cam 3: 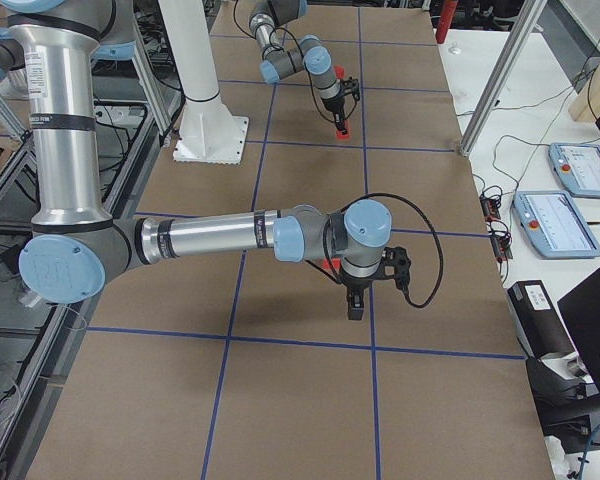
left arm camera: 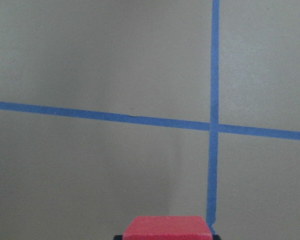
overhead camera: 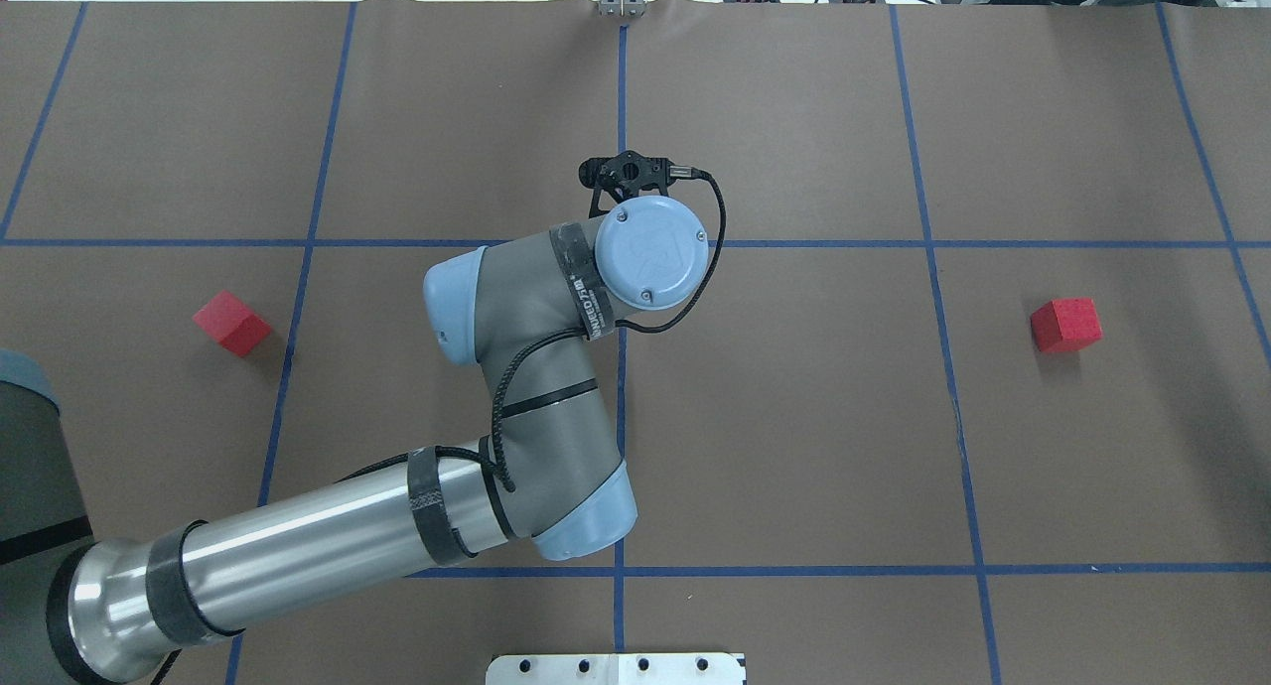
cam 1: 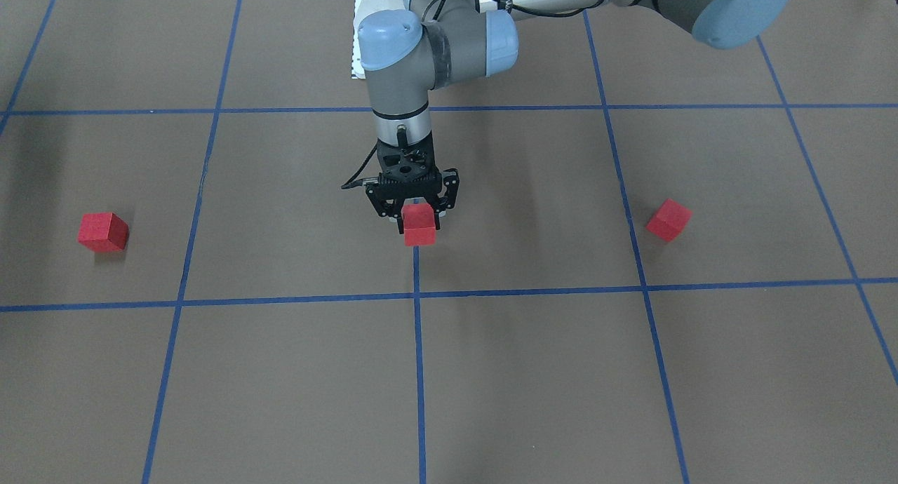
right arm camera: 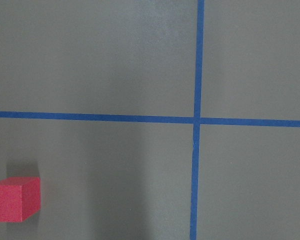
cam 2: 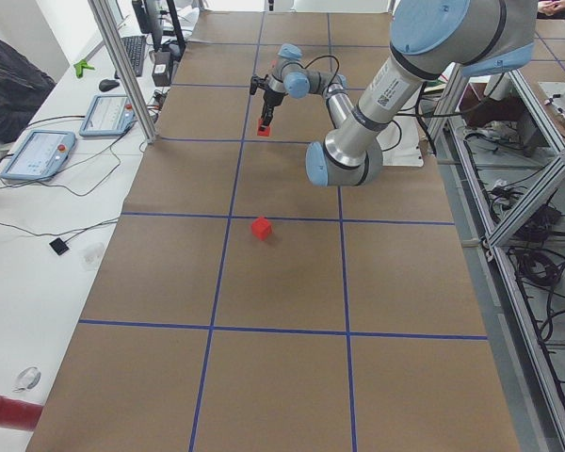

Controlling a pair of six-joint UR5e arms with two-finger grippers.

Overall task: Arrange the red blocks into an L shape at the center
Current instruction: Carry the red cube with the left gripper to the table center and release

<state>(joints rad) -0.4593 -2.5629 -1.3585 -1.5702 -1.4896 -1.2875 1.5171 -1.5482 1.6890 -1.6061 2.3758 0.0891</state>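
The left claw (cam 1: 419,221) points down at a slant with its fingers closed on either side of the held red block (cam 1: 419,231), gripping it. In the front view that block hangs over a blue tape line (cam 1: 418,273) a little on the robot's side of the centre crossing (cam 1: 417,296). The left wrist view shows the same crossing just ahead of the block. The block does not touch the brown worktop (cam 1: 533,386). The second red block (cam 1: 103,231) rests on the worktop well out toward the robot's right, past the next tape line. The third red block (cam 1: 668,219) rests well out toward the robot's left, just past a tape line and turned at an angle to the grid. The right claw (cam 3: 355,308) shows only in the right-side view, pointing down near the second block. Whether it is open or closed I cannot tell.
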